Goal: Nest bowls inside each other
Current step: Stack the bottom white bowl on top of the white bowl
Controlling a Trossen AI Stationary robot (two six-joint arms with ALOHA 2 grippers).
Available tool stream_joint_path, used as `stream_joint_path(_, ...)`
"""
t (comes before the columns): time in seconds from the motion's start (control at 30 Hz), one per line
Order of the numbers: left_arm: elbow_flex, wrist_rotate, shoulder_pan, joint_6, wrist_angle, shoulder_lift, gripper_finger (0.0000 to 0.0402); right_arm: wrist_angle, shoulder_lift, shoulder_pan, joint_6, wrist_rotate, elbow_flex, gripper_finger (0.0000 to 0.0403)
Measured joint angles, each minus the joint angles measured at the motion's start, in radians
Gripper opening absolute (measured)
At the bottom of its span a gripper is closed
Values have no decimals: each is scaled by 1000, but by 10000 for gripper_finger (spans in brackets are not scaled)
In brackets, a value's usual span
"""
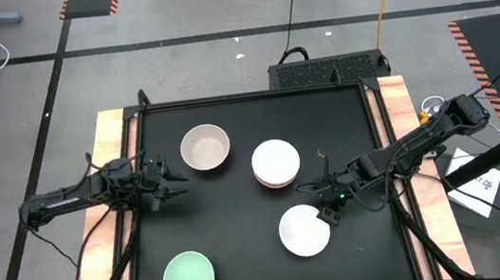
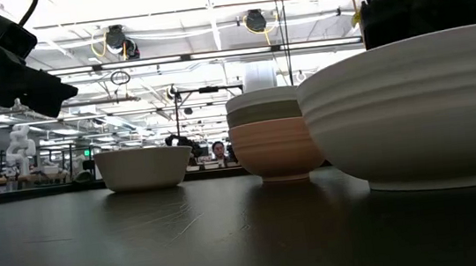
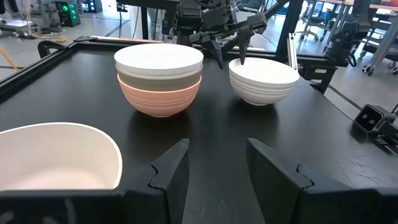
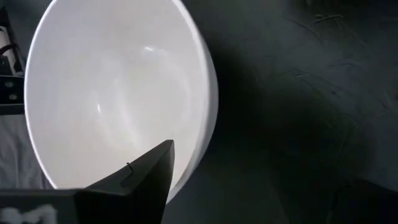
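White bowl (image 3: 159,60) nests in olive bowl (image 3: 159,79), inside salmon bowl (image 3: 159,98).

Three bowls (image 1: 275,164) nested mid-table; beige (image 1: 205,148), white (image 1: 303,231), mint (image 1: 188,277) apart.

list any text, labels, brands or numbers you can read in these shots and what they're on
No text can be read in any view.
Paper sheet beside the table's right edge: dark print, too small to read.
Bowls, such as the stack of three and the lone white bowl: no markings visible.
Room behind the table in the low view: no legible signs.
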Motion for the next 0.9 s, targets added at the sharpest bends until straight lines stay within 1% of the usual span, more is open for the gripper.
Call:
stream_joint_path(0.17,0,0,0,1,0,0,159,27,0,0,-13,-1,0,241)
stream_joint_path(0.27,0,0,0,2,0,0,159,41,0,0,-19,-2,0,229)
stream_joint_path(0.4,0,1,0,2,0,0,159,44,0,0,-36,-29,0,192)
stream_joint_path(0.6,0,1,0,2,0,0,159,43,0,0,-42,-41,0,131)
stream_joint_path(0.9,0,1,0,1,0,0,159,43,0,0,-42,-55,0,77)
